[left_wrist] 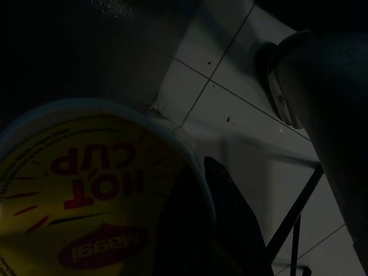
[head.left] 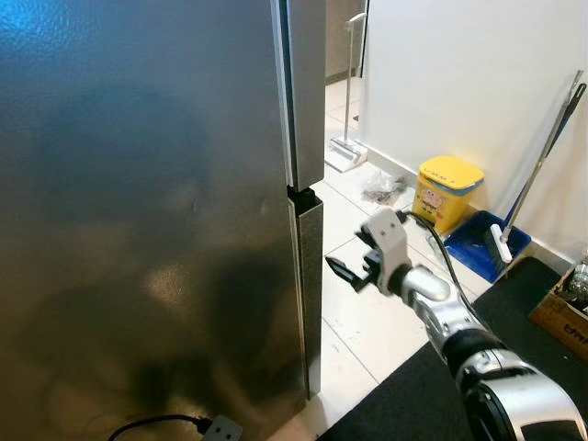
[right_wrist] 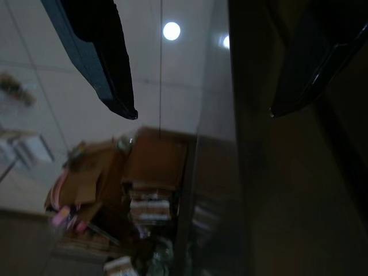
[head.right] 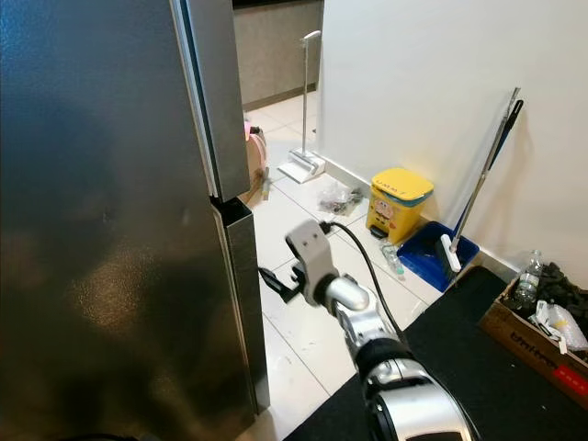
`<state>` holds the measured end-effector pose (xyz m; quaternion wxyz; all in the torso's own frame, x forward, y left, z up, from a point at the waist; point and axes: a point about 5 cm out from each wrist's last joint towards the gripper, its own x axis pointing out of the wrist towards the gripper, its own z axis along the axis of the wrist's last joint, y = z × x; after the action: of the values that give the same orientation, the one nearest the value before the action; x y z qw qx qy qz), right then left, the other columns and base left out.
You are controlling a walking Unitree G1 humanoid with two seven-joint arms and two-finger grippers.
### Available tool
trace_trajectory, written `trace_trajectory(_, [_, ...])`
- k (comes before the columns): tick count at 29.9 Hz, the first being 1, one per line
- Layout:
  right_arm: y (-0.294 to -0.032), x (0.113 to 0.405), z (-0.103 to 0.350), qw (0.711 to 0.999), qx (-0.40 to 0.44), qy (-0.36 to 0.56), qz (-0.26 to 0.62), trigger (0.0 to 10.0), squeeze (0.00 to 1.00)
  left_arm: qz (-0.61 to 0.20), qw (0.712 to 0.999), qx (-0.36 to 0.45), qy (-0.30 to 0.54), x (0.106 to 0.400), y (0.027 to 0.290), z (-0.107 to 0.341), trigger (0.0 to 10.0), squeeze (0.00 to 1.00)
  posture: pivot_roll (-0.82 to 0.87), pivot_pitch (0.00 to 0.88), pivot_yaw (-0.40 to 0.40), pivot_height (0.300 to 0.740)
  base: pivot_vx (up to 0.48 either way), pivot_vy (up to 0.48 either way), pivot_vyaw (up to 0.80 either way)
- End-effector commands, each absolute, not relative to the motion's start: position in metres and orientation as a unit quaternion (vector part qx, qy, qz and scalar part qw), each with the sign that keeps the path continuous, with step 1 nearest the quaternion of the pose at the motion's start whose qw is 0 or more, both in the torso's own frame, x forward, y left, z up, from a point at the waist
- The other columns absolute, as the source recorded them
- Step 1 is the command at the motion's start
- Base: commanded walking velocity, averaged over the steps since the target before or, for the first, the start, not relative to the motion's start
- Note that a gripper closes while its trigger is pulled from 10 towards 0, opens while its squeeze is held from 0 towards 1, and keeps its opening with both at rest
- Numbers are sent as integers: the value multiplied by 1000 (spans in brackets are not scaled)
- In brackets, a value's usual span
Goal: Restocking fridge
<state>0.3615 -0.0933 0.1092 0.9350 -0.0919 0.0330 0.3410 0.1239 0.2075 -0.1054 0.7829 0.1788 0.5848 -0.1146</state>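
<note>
The tall steel fridge [head.left: 147,211] stands close on my left, both doors closed, with the seam between upper and lower door at mid height. My right gripper [head.left: 346,272] is stretched forward and open, its fingers pointing at the lower door's edge [head.left: 310,276] with a small gap left. In the right wrist view the gripper [right_wrist: 201,112] faces that dark door edge with nothing between its fingers. In the left wrist view a yellow Maggi Hot Cup noodle cup [left_wrist: 86,195] sits in my left gripper, one black finger [left_wrist: 230,218] lying along its side.
A yellow bin [head.left: 447,191] and a blue dustpan [head.left: 478,241] with a brush stand by the white wall on the right. A black mat [head.left: 413,395] lies underfoot, with a cardboard box [head.right: 537,335] at its far right. The top of my left gripper shows in front of the fridge.
</note>
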Motion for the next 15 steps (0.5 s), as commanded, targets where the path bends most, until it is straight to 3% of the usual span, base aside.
trace_trajectory(1, [-87,361,111,932,-94,33,349,10000,0,-117,780,170,591,120,204,-107,10000,0,-12,0,0,740,0,0,0])
trace_trajectory(15, [-68,361,115,916,-94,38,388,10000,0,-119,780,170,591,120,203,-107,10000,0,-11,0,-2,740,0,0,0])
